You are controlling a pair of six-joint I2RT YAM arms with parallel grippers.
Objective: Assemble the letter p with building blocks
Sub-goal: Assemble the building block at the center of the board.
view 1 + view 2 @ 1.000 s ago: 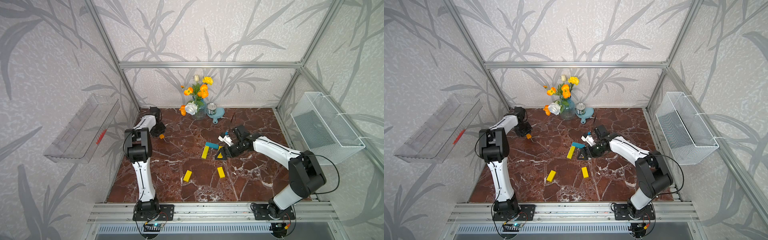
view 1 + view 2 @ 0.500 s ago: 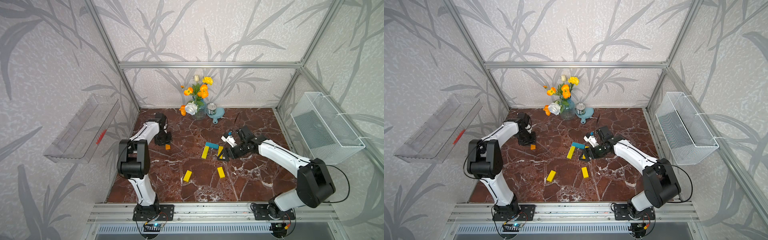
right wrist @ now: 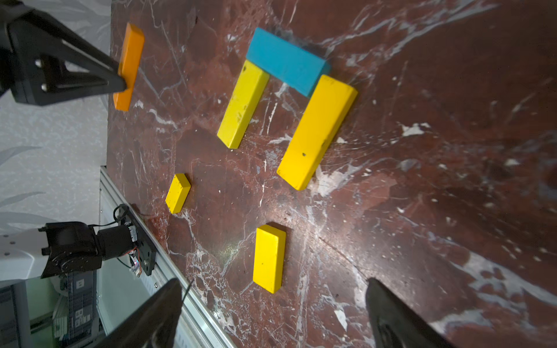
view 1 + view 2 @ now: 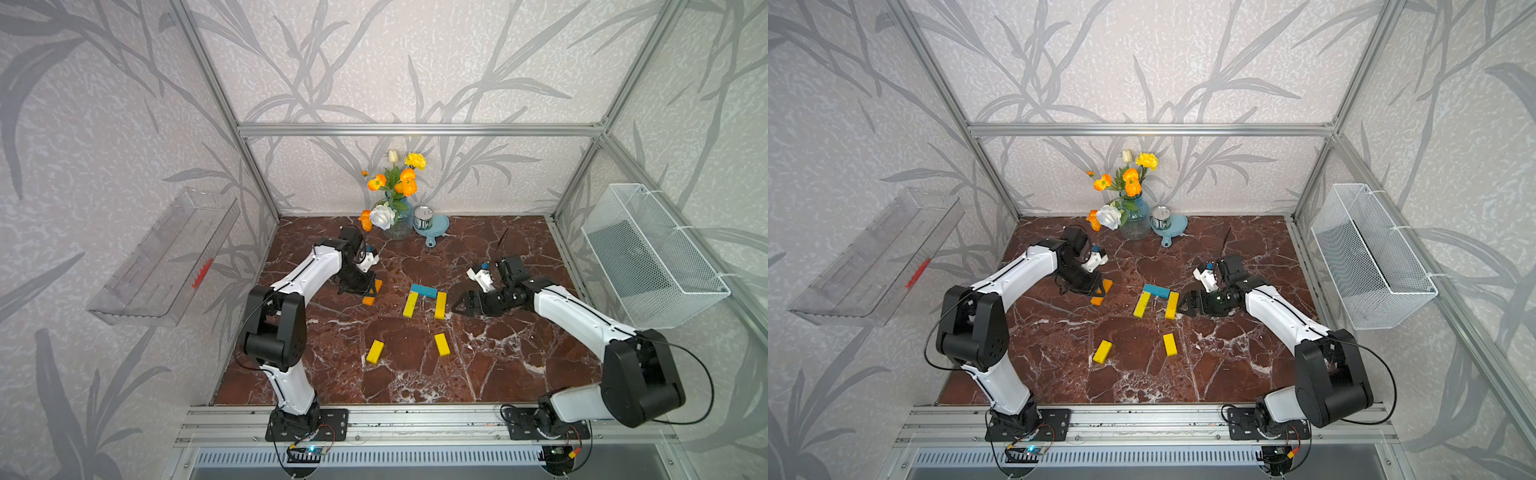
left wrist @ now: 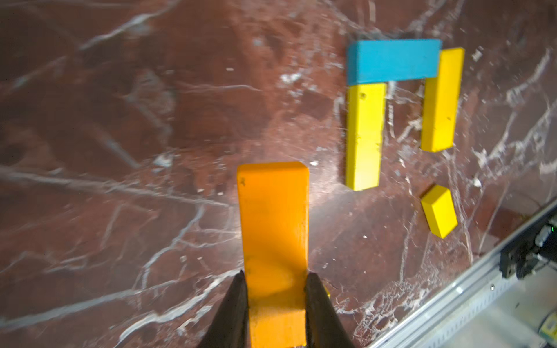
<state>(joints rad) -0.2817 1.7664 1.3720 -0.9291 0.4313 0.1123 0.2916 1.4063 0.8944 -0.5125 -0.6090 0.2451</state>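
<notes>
Top views both show you the counter (image 4: 498,374) with the letter p (image 4: 424,300) about half built near its middle. Three of the six building blocks are placed there. The blue block (image 4: 424,290) lies across the far end. A yellow stem block (image 4: 410,304) butts against it on your left, and a yellow side block (image 4: 440,305) touches its other end. Together they form an arch that is open on the near side.

The right tool (image 4: 460,304) hovers just beside the yellow side block. In the right wrist view its jaws stand wide apart with nothing between them.

The left tool (image 5: 275,274) is clamped tight on one end of the orange block (image 5: 272,229). This block sits tilted, well apart from the arch on its left. You cannot tell from these views whether its free end touches the counter.

Two loose yellow blocks (image 4: 375,351) (image 4: 442,344) lie flat nearer the rail, apart from each other and from the arch.

By this reading the top and both sides of the loop are done. The orange block is yet to be laid across the open near ends to close the loop. The two loose yellow blocks are then probably needed to lengthen the stem toward you.
</notes>
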